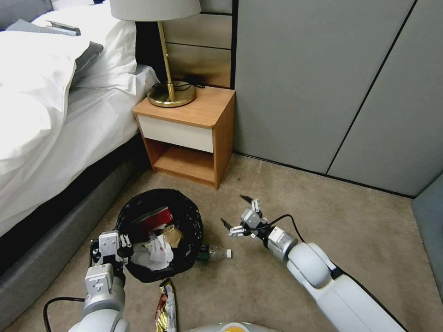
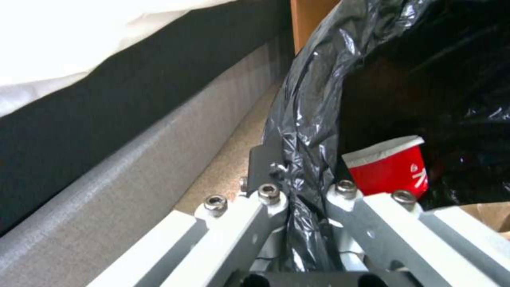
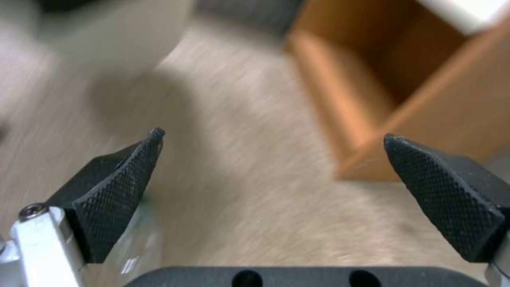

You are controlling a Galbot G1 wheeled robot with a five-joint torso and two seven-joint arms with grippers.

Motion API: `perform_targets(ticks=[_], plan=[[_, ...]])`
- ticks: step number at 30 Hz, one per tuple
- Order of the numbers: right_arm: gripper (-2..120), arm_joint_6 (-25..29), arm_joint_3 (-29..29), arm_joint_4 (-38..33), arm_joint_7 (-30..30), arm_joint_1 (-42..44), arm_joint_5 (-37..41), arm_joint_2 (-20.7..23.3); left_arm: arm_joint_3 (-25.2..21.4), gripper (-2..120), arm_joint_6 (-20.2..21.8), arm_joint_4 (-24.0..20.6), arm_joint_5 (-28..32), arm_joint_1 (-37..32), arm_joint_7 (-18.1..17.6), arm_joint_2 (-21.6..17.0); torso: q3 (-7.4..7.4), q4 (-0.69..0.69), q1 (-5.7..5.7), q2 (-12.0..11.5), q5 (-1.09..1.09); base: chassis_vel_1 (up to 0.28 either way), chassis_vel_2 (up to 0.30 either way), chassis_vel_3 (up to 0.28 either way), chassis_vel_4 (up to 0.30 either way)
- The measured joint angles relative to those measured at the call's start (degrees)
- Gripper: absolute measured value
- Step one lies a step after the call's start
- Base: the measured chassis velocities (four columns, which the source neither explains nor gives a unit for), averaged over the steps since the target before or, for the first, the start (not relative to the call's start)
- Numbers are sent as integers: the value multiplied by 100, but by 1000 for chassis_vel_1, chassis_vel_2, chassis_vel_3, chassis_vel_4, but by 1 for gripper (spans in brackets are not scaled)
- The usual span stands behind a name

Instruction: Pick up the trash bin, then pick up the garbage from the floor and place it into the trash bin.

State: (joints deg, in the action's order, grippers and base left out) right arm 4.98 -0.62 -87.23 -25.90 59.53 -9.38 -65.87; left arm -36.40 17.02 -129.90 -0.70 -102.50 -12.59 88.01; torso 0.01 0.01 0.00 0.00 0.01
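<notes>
The trash bin (image 1: pixel 184 216) with its black liner is held up off the floor (image 1: pixel 295 207) beside the bed. It holds a red cup (image 2: pixel 390 171), tan paper and white tissue. My left gripper (image 1: pixel 121 246) is shut on the bin's rim and liner (image 2: pixel 305 131) at the near-left side. Garbage lies on the floor: a clear bottle (image 1: pixel 214 252) near the bin's right side and a long shiny wrapper (image 1: pixel 166 306) just in front of the bin. My right gripper (image 1: pixel 234 210) hovers open and empty over the carpet, right of the bin and just beyond the bottle; its fingertips (image 3: pixel 119 187) stand wide apart.
The bed (image 1: pixel 50 138) and its grey base run along the left. A wooden nightstand (image 1: pixel 189 133) with a brass lamp (image 1: pixel 170 92) stands behind the bin. Grey wall panels (image 1: pixel 332 83) close the back. Open carpet stretches to the right.
</notes>
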Motion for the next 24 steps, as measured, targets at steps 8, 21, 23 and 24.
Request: perform_targets(ticks=[8, 21, 23, 24], plan=[[100, 451, -408, 974, -421, -407, -519, -256, 16, 0, 0, -5, -31, -39, 0, 18, 0, -1, 0, 0, -2, 0, 0, 0, 0], [100, 739, -748, 1732, -625, -610, -639, -739, 53, 0, -5, 59, -87, -42, 0, 28, -1, 0, 0, 0, -2, 0, 0, 0, 0], [100, 755, -770, 1907, -624, -675, -706, -831, 52, 0, -9, 75, -95, -55, 0, 30, -1, -1, 0, 0, -2, 0, 0, 0, 0], [100, 755, -770, 1907, -624, -675, -706, -831, 52, 0, -9, 75, -95, -55, 0, 30, -1, -1, 0, 0, -2, 0, 0, 0, 0]])
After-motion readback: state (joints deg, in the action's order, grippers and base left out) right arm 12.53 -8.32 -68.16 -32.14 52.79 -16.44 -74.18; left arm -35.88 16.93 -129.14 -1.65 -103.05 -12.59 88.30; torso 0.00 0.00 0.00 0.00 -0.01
